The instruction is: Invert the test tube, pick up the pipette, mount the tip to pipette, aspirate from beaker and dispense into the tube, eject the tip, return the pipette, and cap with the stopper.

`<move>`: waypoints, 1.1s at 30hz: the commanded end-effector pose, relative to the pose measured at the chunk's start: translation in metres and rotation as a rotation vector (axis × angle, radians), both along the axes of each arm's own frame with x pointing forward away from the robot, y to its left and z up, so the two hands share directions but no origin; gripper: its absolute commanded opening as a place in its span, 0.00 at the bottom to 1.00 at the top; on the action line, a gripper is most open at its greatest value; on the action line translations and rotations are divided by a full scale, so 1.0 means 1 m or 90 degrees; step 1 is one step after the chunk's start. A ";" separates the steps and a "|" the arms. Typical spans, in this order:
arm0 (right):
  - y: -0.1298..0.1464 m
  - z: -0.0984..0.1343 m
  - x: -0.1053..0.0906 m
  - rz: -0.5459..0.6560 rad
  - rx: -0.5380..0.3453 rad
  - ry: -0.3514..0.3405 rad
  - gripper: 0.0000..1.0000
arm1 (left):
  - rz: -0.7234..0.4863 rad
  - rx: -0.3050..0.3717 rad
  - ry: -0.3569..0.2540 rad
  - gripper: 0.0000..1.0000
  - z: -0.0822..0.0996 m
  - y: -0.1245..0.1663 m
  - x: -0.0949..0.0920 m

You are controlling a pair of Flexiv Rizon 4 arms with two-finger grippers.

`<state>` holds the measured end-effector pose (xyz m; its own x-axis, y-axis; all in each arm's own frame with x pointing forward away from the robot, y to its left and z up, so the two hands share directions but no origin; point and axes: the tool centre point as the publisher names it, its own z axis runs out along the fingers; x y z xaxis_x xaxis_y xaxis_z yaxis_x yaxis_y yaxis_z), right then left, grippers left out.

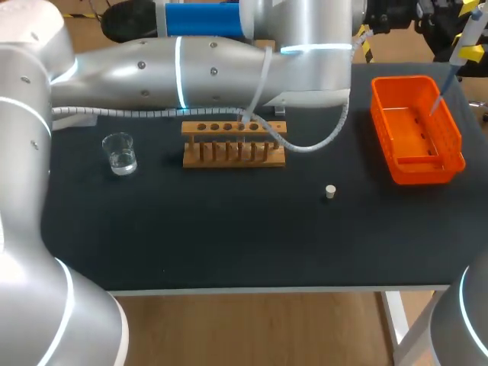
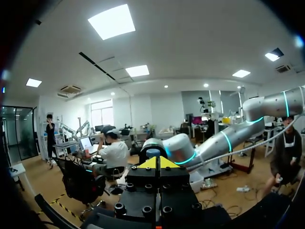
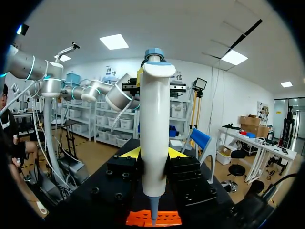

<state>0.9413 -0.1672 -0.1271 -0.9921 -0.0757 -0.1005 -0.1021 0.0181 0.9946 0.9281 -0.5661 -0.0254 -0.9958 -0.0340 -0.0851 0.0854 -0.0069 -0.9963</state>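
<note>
Right hand (image 3: 153,153) clamped on the pipette (image 3: 155,119) at mid-barrel, nose down over the orange tray (image 1: 418,169) at the right back corner of the bench (image 1: 229,236). Left hand (image 2: 157,163) pinched closed, nothing seen in it. Pipette: I judge it light, stiff, smooth plastic, so it may twist. Barrel grip suits.

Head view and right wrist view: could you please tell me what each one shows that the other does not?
Only the head view shows the beaker, the wooden rack and the stopper on the table. Only the right wrist view shows the right gripper shut on the pipette up close. Both show the pipette held over the orange bin.
</note>
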 end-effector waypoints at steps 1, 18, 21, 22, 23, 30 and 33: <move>0.000 0.001 0.000 0.000 -0.002 0.000 0.00 | 0.002 0.000 0.000 0.00 -0.002 -0.004 0.002; 0.000 0.001 0.000 0.000 -0.002 0.000 0.00 | 0.000 0.000 0.006 0.00 -0.007 -0.007 0.008; 0.000 0.001 0.000 0.000 -0.002 0.000 0.00 | -0.001 0.000 0.007 0.00 -0.007 -0.008 0.008; 0.000 0.001 0.000 0.000 -0.002 0.000 0.00 | -0.001 0.000 0.007 0.00 -0.008 -0.008 0.008; 0.000 0.001 0.000 0.000 -0.002 0.000 0.00 | -0.002 0.000 0.008 0.00 -0.008 -0.008 0.009; 0.000 0.001 0.000 0.000 -0.002 0.000 0.00 | -0.005 0.001 0.011 0.00 -0.010 -0.010 0.009; 0.000 0.001 0.000 0.000 -0.002 0.000 0.00 | -0.006 0.001 0.012 0.00 -0.010 -0.011 0.009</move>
